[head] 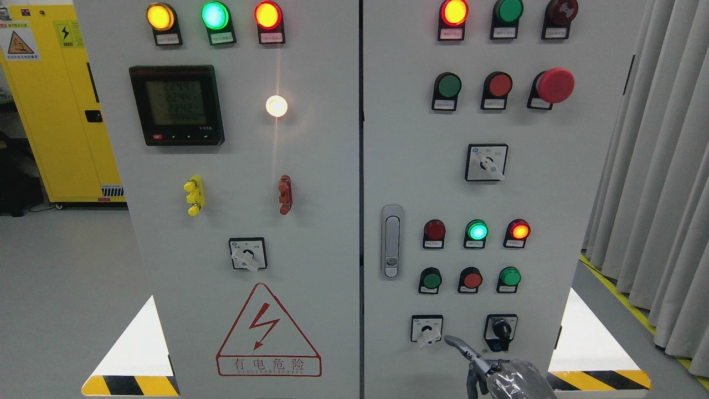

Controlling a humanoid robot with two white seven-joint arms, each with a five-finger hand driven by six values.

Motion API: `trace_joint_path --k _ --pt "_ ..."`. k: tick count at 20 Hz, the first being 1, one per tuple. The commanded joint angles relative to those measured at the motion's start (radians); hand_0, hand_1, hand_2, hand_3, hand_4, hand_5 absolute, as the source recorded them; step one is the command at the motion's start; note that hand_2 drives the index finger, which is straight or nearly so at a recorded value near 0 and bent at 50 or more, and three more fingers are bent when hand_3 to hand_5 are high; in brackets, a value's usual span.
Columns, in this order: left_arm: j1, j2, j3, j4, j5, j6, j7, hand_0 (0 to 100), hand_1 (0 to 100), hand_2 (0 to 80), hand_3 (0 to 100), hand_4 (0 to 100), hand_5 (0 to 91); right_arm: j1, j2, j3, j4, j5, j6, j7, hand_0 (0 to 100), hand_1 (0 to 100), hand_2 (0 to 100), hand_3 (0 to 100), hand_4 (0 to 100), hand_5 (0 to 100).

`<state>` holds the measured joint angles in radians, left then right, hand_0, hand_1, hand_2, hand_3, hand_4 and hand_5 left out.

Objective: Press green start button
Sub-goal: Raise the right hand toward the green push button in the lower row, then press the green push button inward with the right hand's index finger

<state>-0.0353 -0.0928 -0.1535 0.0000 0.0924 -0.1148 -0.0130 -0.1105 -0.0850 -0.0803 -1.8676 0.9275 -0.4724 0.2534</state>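
Observation:
On the right cabinet door a row of three push buttons holds a green button (431, 280), a red button (472, 280) and a second green button (509, 276). Another green button (446, 85) sits higher up. My right hand (481, 370) rises from the bottom edge, below that row. One finger (457, 342) stretches up and to the left, its tip just right of the white rotary switch (427, 330) and well below the left green button. The hand holds nothing and touches no button. The left arm does not show.
A black key switch (502, 330) sits right of the fingertip. Two of the three lamps (476, 230) glow above the button row, and a door handle (391, 241) is to their left. A red mushroom stop button (555, 85) juts out upper right. Curtains (659, 166) hang right.

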Motion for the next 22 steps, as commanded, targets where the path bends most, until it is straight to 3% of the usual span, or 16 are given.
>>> trace_joint_path --k 1,7,22 --pt "0.000 -0.013 -0.001 -0.026 0.000 -0.002 0.001 12 56 0.0 0 0 0.0 -0.098 0.005 -0.015 0.008 0.129 0.006 -0.002 34 69 0 74 85 79" --pt "0.000 -0.013 -0.001 -0.026 0.000 0.000 0.001 12 56 0.0 0 0 0.0 -0.165 0.005 0.002 0.076 0.166 0.006 0.000 33 70 0 72 84 78" --pt "0.000 -0.013 0.000 -0.026 0.000 0.000 0.001 12 56 0.0 0 0 0.0 -0.213 0.007 0.039 0.131 0.182 0.009 0.000 32 69 0 70 82 77"
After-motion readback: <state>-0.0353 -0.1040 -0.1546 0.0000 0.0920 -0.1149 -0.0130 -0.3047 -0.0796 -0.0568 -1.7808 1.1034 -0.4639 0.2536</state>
